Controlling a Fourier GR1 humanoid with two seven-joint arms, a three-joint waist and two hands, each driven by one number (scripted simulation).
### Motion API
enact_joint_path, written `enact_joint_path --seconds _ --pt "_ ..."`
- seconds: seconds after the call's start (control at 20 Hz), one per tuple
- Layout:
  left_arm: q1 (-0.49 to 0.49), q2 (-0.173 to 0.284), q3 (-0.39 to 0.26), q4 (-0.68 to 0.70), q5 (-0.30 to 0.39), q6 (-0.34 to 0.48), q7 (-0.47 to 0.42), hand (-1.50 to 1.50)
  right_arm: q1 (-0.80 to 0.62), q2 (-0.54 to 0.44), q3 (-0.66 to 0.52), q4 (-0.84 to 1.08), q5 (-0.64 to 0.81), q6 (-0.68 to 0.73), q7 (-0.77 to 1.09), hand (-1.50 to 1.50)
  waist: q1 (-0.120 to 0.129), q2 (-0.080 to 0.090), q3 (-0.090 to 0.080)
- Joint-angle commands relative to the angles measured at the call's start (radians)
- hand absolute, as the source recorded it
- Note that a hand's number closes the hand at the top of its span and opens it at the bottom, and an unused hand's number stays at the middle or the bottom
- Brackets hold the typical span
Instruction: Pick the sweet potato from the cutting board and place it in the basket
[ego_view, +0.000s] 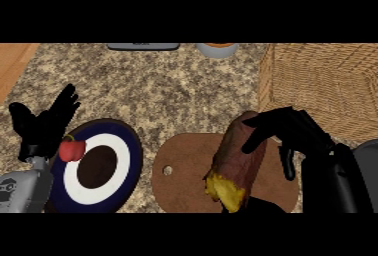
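The right black hand (288, 132) had its fingers curled over the upper end of the long brown sweet potato (238, 160), which lay tilted on the oblong brown wooden cutting board (184, 175). To do the lift well, it should rise straight before swinging toward the woven wicker basket (325, 85) (just beyond). The left black hand (44, 122) rested open, fingers up.

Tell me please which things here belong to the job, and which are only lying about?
Belong to the job:
- sweet potato
- cutting board under it
- basket, upper right
- right hand, fingers curled over the sweet potato

Only lying about:
- plate with blue and white rings
- small red fruit on the plate's edge
- left hand, open, resting at the left
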Motion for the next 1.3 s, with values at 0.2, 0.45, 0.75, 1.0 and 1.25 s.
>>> enact_joint_path --seconds 0.2,0.45,0.75,1.0,1.25 --pt "0.034 -0.002 0.000 -0.059 0.007 -0.014 0.019 0.00 -0.259 -0.090 -0.353 0.199 -0.063 0.086 -0.010 1.50 0.004 0.000 0.001" --pt "0.010 0.016 0.013 -0.055 0.007 -0.023 0.036 0.00 -0.320 -0.195 -0.539 0.382 -0.144 0.052 -0.141 1.50 0.005 0.001 0.002" --pt "0.003 -0.011 0.009 -0.022 -0.023 -0.012 0.009 0.00 -0.225 -0.218 -0.558 0.454 -0.152 -0.028 -0.279 1.50 -0.002 -0.001 0.001" --pt "-0.019 0.003 0.027 -0.036 0.006 -0.035 0.068 0.00 -0.226 -0.302 -0.673 0.593 -0.239 -0.049 -0.434 1.50 -0.002 0.000 0.002" --pt "0.029 -0.058 -0.001 0.018 -0.054 0.003 -0.061 0.00 -0.155 -0.269 -0.696 0.729 -0.266 -0.174 -0.596 1.50 -0.003 0.001 0.001"
